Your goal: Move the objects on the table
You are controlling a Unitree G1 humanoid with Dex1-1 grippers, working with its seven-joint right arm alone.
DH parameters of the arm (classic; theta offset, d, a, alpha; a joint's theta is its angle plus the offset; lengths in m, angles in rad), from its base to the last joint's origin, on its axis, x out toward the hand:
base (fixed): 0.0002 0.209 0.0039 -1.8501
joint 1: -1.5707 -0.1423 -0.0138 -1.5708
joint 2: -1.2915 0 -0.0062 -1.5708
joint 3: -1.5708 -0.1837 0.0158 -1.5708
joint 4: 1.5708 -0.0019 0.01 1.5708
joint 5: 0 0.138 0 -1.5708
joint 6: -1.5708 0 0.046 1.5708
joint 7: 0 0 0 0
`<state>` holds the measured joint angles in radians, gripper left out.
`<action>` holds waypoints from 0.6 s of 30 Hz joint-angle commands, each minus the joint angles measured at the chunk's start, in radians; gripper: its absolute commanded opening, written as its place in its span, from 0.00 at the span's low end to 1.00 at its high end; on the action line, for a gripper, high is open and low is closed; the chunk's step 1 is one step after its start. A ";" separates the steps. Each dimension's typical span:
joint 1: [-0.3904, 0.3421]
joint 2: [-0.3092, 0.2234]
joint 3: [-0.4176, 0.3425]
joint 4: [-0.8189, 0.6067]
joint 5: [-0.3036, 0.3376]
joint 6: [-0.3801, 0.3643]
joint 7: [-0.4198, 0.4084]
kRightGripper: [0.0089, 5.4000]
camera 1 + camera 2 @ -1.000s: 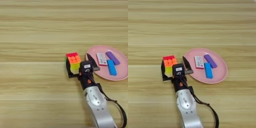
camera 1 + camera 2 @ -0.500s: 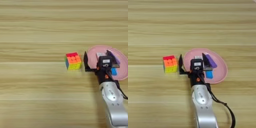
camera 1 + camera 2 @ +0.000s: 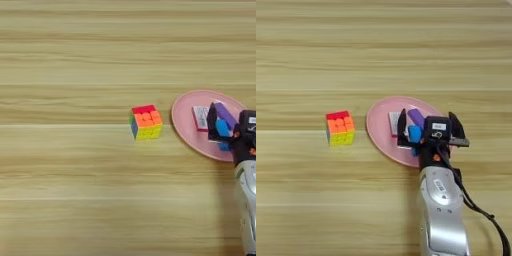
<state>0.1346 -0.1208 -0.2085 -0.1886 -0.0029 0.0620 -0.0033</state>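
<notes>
On striped, light-wood worktop [image 3: 301, 60]: one small multicoloured puzzle cube [image 3: 340, 128], standing alone left of a round pink plate [image 3: 377, 134]. Plate holds a white-and-red card [image 3: 394, 122], a purple oblong block [image 3: 417, 118] and a blue oblong block [image 3: 415, 134]. Right gripper [image 3: 429, 131], black, hovers over the plate, jaws spread wide, straddling the blue block, clamping nothing. Right eye view shows both fingers and silver forearm [image 3: 441, 210]; left eye view cuts these at its edge.

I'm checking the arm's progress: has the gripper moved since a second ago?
Yes. The right gripper was at the puzzle cube a second ago; it has shifted right and now sits over the pink plate, fingers spread around the blue block.
</notes>
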 commanded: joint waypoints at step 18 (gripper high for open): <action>-0.005 -0.059 -0.010 -0.101 -0.015 0.210 0.030 1.00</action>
<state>0.1563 -0.1498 -0.2093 -0.2386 -0.0074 0.2684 0.0302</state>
